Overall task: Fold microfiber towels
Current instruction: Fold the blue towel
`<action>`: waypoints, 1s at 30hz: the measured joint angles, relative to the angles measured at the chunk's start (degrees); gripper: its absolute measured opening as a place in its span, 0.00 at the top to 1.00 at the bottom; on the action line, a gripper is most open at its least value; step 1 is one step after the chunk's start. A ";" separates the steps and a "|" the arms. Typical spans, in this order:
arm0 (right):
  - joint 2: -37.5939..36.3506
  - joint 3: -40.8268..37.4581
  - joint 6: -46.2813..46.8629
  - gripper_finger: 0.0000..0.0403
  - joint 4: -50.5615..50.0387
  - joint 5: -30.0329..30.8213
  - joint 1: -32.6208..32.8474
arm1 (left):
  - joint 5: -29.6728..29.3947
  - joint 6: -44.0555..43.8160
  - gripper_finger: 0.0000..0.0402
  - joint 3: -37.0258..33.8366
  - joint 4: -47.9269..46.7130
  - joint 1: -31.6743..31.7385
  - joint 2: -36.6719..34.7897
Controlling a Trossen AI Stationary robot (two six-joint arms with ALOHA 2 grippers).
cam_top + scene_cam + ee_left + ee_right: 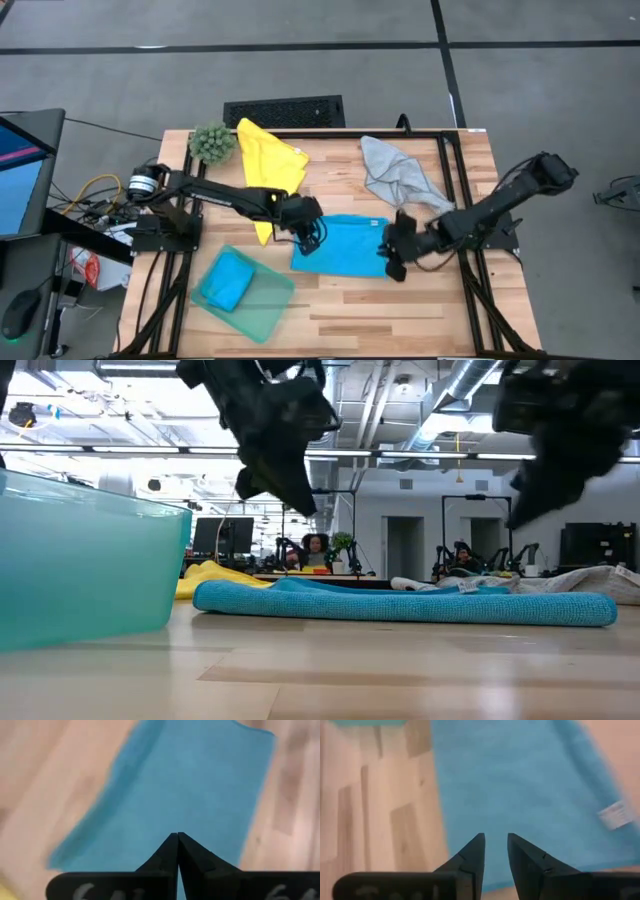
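A bright blue towel lies flat near the middle of the wooden table, folded into a rough rectangle, and from table height it shows as a low, even strip resting on the boards. The left gripper hangs over the towel's left edge with its two fingers pressed together and nothing between them; the wrist view looks straight down past their tips onto blue cloth. The right gripper hangs over the towel's right edge, its fingers a little apart and empty, above blue cloth that carries a small white tag. Both grippers are raised clear of the towel in the low view. A yellow towel lies crumpled toward the back left, just beside a fuzzy green plant ball. A light grey towel is bunched at the back right. In the front left corner sits a clear teal bin with another blue towel folded inside it.
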 joint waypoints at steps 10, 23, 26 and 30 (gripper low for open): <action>13.14 -0.06 11.94 0.74 7.41 3.04 9.85 | -8.83 -5.11 1.00 -4.13 1.61 -8.33 1.86; 13.83 -0.02 15.93 0.74 9.82 3.24 12.55 | -3.91 -21.74 1.00 -8.62 -7.21 -20.83 2.86; 13.83 -0.02 15.88 0.74 9.82 3.28 12.74 | -4.90 -26.25 1.00 -8.63 -9.88 -23.73 2.86; 13.83 -0.02 15.59 0.74 9.82 4.89 12.95 | -6.37 -31.34 1.00 -8.63 -11.18 -25.79 2.84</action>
